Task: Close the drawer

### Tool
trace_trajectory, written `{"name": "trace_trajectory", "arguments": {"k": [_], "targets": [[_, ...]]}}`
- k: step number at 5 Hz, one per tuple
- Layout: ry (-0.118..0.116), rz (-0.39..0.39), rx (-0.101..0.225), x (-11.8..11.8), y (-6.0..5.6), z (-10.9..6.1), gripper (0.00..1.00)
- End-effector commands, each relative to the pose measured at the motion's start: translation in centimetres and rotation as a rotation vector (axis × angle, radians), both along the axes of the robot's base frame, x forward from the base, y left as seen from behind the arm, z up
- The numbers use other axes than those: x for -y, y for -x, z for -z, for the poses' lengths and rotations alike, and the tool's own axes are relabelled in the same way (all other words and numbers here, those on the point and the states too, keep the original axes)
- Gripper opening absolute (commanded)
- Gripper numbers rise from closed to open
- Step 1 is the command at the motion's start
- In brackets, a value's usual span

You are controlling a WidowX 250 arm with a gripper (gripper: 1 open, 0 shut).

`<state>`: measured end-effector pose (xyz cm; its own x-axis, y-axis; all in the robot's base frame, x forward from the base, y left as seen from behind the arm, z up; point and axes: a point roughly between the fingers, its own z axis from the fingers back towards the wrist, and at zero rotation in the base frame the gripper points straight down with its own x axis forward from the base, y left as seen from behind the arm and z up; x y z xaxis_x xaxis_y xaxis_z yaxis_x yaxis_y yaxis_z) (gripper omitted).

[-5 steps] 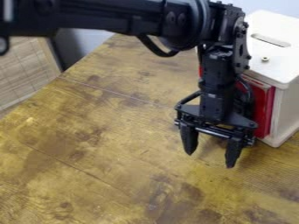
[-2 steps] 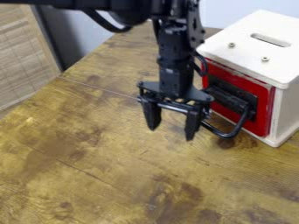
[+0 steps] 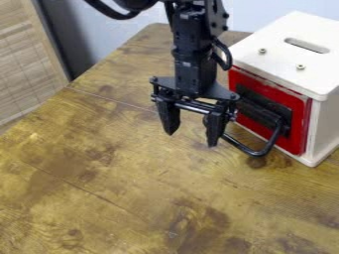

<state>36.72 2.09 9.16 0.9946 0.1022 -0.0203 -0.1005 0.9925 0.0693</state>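
Gripper (image 3: 193, 125) just left of drawer (image 3: 264, 110)

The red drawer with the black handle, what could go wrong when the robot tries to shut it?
The open black gripper hangs beside the black U-shaped bar handle, not in front of it. A push from there might catch a finger in the handle loop. The red-fronted drawer sits in a white box that stands loose on the wooden table, so a hard shove might slide the whole box instead.

A worn, mottled wooden counter (image 3: 93, 169) carries one white box (image 3: 294, 60) at its far right edge
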Motion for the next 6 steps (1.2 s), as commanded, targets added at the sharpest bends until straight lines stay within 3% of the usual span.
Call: {"name": "trace_trajectory", "arguments": {"k": [1, 6], "targets": [[-0.011, -0.023, 0.101, -1.05, -1.02, -3.01, 1.0], [-0.004, -0.022, 0.123, -0.97, -0.5, -2.24, 1.0]]}}
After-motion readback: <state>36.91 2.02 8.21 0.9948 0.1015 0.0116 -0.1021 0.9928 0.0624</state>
